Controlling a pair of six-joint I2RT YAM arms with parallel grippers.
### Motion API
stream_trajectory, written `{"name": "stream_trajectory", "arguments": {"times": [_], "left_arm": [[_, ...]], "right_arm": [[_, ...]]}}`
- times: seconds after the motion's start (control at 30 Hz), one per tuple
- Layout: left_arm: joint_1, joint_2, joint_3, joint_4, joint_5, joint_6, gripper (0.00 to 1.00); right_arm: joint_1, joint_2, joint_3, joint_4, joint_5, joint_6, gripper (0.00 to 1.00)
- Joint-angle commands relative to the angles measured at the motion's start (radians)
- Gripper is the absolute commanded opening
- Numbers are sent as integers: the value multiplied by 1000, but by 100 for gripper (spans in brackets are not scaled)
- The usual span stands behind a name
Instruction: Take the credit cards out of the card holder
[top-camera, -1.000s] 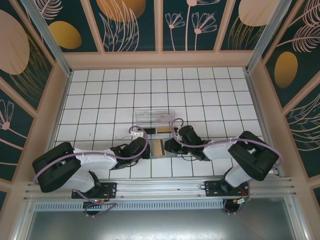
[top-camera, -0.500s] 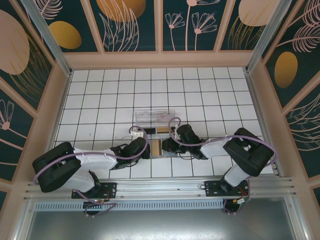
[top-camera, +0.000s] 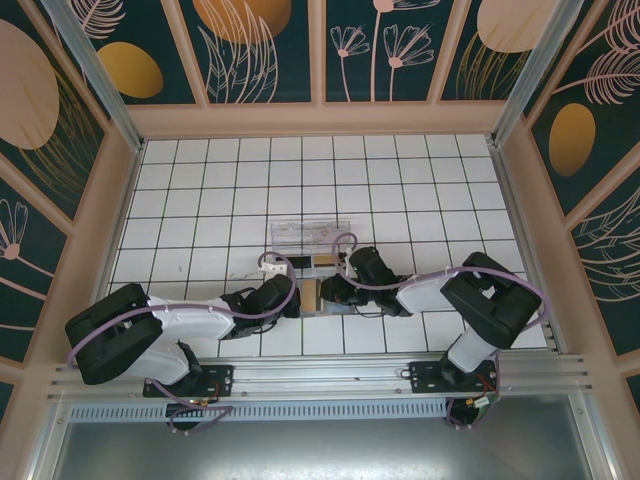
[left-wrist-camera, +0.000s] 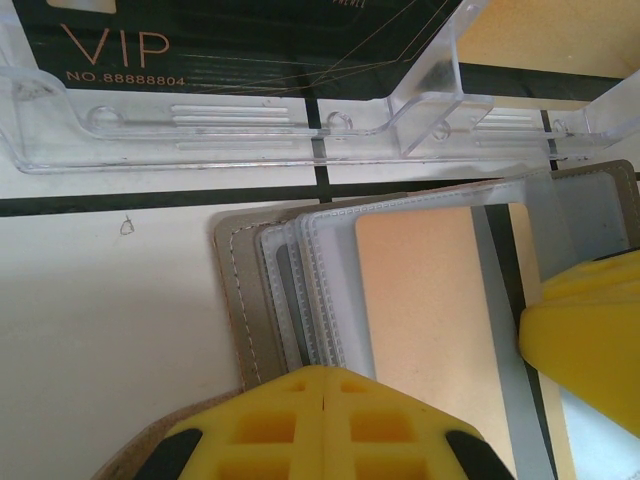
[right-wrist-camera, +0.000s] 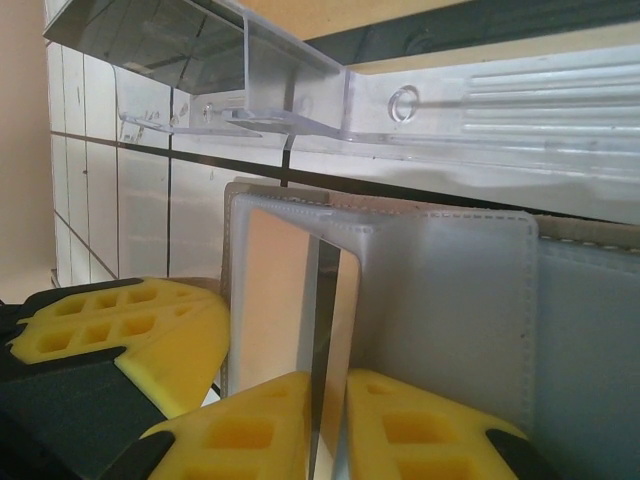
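Note:
The grey card holder (top-camera: 312, 296) lies open on the white tiles between both arms. In the left wrist view its stitched leaves (left-wrist-camera: 270, 290) fan out, and a tan credit card (left-wrist-camera: 420, 290) sits in a translucent sleeve. My left gripper (left-wrist-camera: 325, 395) is shut, its tips resting on the holder's near edge (top-camera: 297, 297). My right gripper (right-wrist-camera: 330, 420) is closing on the tan credit card (right-wrist-camera: 270, 300), whose dark edge shows between the two fingers. Seen from above, my right gripper (top-camera: 322, 292) is at the holder's right side.
A clear plastic tray (top-camera: 300, 233) stands just beyond the holder, and a black VIP card (left-wrist-camera: 250, 40) lies in it. The tray's front lip (right-wrist-camera: 480, 100) is close over the holder. Wooden walls ring the tiled floor.
My right gripper has slid left onto the holder and its jaws have narrowed around the tan card. The exposed tan area looks narrower from above. The left arm has stayed put.

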Motion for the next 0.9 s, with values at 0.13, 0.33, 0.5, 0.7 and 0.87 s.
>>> {"name": "stream_trajectory", "arguments": {"times": [0.13, 0.33, 0.5, 0.7, 0.87], "left_arm": [[2, 34, -11, -54, 47, 11, 0], [1, 34, -19, -51, 47, 11, 0], [2, 26, -24, -48, 47, 12, 0], [1, 25, -28, -45, 49, 11, 0], [1, 22, -33, -42, 50, 10, 0]], "right_arm": [[9, -2, 30, -37, 16, -29, 6], [-17, -37, 11, -73, 25, -43, 6], [-59, -64, -25, -73, 9, -50, 6], [-91, -63, -39, -88, -28, -77, 6], [-130, -88, -63, -97, -45, -94, 6]]}}
